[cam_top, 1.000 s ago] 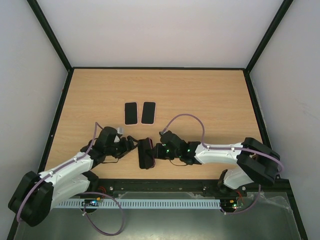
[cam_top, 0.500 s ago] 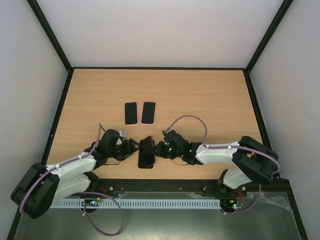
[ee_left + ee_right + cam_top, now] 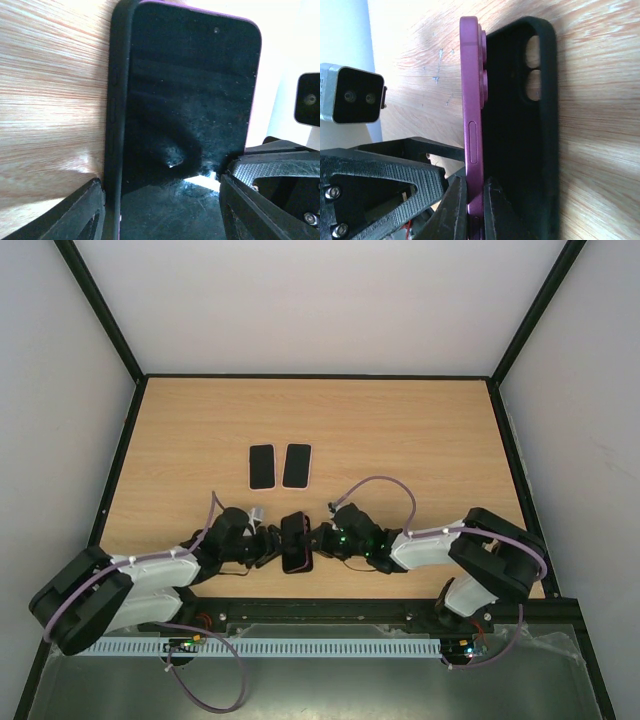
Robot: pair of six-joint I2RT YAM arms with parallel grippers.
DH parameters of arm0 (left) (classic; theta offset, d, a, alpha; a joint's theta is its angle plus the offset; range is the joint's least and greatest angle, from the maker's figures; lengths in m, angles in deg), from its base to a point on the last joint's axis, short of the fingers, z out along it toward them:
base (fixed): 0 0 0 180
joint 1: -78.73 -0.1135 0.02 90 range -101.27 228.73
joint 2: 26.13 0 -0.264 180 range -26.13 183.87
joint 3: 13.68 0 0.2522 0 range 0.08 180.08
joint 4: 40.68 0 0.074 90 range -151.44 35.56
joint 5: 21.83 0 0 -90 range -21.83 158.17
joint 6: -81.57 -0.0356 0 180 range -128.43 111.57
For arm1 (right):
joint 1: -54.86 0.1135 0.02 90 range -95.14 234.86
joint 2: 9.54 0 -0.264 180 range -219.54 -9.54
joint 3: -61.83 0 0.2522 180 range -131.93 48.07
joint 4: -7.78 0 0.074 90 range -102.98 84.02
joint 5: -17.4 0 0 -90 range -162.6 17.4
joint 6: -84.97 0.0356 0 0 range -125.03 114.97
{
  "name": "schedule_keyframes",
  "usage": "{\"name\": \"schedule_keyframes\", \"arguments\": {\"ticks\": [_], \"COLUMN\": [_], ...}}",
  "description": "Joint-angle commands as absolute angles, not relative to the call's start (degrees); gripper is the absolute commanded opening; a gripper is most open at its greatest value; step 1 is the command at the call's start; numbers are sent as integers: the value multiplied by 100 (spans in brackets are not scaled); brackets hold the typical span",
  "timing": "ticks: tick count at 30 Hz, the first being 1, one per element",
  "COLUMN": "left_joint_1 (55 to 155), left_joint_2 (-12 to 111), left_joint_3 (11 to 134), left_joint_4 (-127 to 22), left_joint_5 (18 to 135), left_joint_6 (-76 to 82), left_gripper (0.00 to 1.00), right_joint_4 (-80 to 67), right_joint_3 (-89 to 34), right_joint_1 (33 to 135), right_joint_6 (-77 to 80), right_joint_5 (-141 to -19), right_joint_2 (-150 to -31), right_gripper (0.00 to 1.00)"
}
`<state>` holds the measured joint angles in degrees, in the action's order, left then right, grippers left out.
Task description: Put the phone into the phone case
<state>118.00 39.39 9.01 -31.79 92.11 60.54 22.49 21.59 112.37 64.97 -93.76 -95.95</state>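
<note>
Right gripper [image 3: 475, 195] is clamped hard on the long side edge of the purple phone [image 3: 471, 115], fingers [image 3: 457, 200] nearly together with only that thin edge between them. The black phone case [image 3: 530, 150] lies flat on the table under the tilted phone. The left gripper [image 3: 160, 200] has its fingers [image 3: 80, 215] apart, both at the left long side of phone plus case; can't tell if they're touching yet. Versus a second ago, the left arm has slid in and its jaws have narrowed, so I reckon a squeeze to seat the phone is coming. The right wrist view shows the phone standing proud of the case, not seated; the left wrist view shows only the screen and one case lip. From the top it's all one dark slab low on the table [image 3: 420, 440], with two spare slabs [image 3: 262, 466] lying further back
</note>
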Motion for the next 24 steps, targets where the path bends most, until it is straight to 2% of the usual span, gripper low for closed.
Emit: {"name": "schedule_keyframes", "arguments": {"ticks": [1,10,16,24], "left_joint_1": [12054,12171,12171,12153], "left_joint_2": [4228,4301,4088,3767], "left_joint_3": [814,970,1088,1325], "left_joint_4": [-2706,-2880,-3351,-4171], "left_joint_5": [9218,8983,8748,8340], "left_joint_6": [6360,6274,6147,5917], "left_gripper": [62,59,51,45], "right_joint_4": [3111,2926,2203,1102], "right_joint_3": [2423,2509,2375,1966], "right_joint_1": [11200,11199,11206,11193], "right_joint_6": [7010,6675,6176,5526], "right_joint_5": [-9623,-9646,-9266,-8719], "right_joint_2": [-9914,-9978,-9773,-9350], "right_gripper": [2,2,5,23]}}
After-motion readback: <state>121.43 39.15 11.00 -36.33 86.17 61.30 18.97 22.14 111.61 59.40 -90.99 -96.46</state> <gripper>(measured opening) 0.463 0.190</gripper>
